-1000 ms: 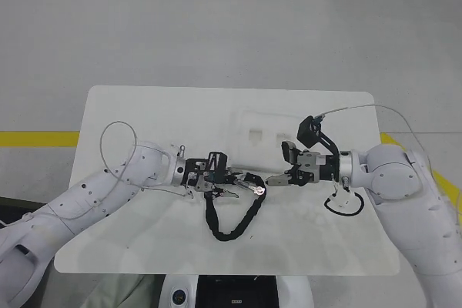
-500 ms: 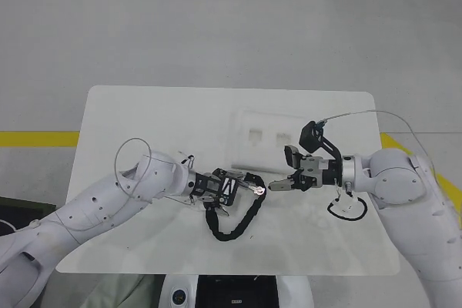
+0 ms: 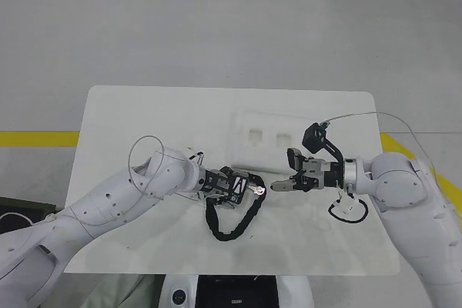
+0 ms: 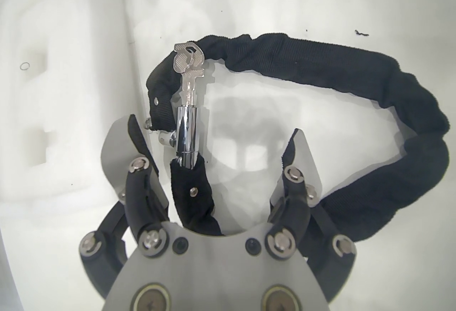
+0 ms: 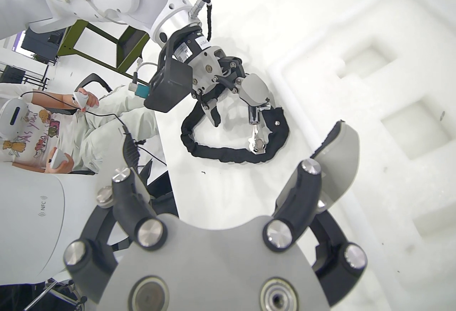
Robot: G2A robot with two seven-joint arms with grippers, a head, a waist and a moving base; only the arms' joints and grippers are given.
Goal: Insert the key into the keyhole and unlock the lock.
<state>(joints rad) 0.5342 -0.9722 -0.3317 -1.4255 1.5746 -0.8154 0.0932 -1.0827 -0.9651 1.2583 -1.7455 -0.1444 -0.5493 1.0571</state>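
On the white table [image 3: 138,115], the key [image 4: 188,66] sits in the chrome cylinder [image 4: 186,129] of the chain lock [image 4: 356,77]. Left gripper [image 4: 213,129] straddles the cylinder, jaws wide. Right gripper [image 3: 279,185] hangs near the key, jaws wide, empty.

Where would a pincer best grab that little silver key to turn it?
Grip the key by its flat head, which sticks out of the shiny lock barrel. Come along its line from the free end, where the open right pincer faces it, pads on the flat faces.
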